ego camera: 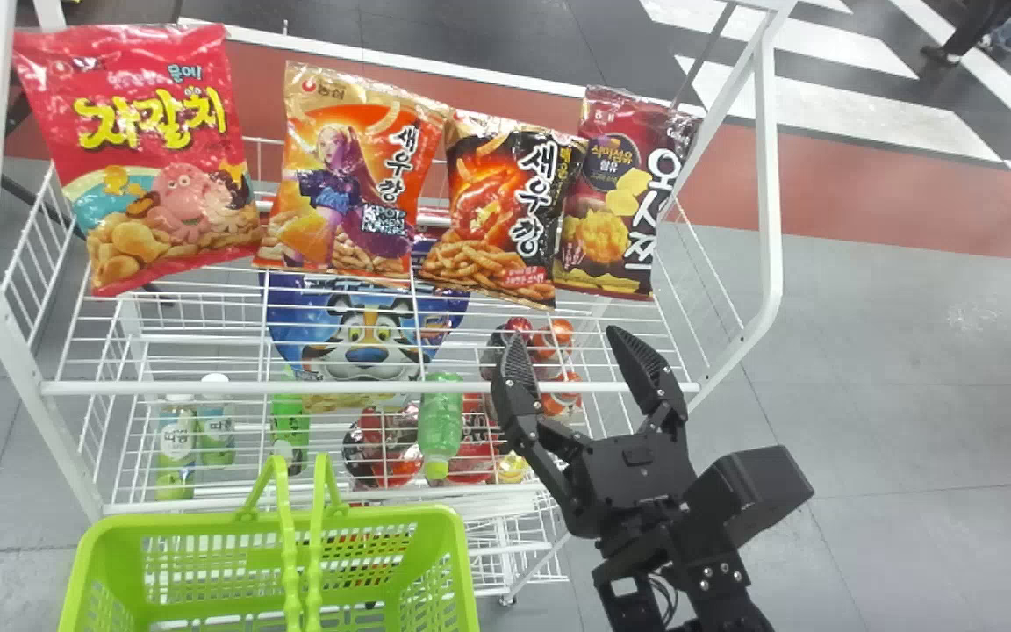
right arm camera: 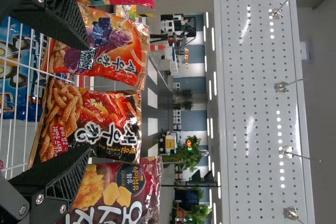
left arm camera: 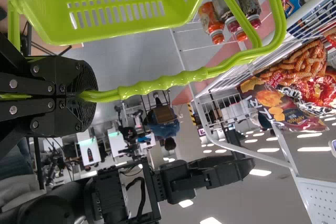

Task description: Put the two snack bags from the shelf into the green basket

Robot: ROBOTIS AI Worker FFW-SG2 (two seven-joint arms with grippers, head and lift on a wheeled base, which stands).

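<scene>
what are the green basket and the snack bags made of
The green basket looks like molded plastic, smooth and slightly glossy, with slotted walls. The snack bags seem to be thin, shiny film, given the crinkled edges and bright glare; whether it is foil-lined, I can't tell.

grey flr (ego camera: 909,351) w/ red band (ego camera: 865,197), white stripes (ego camera: 821,96), perf. panel (right arm camera: 257,103), ceiling lts (left arm camera: 269,150)

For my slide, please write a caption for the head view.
Open black right gripper before four glossy snack bags on a white wire shelf, a green plastic basket nearby.
</scene>
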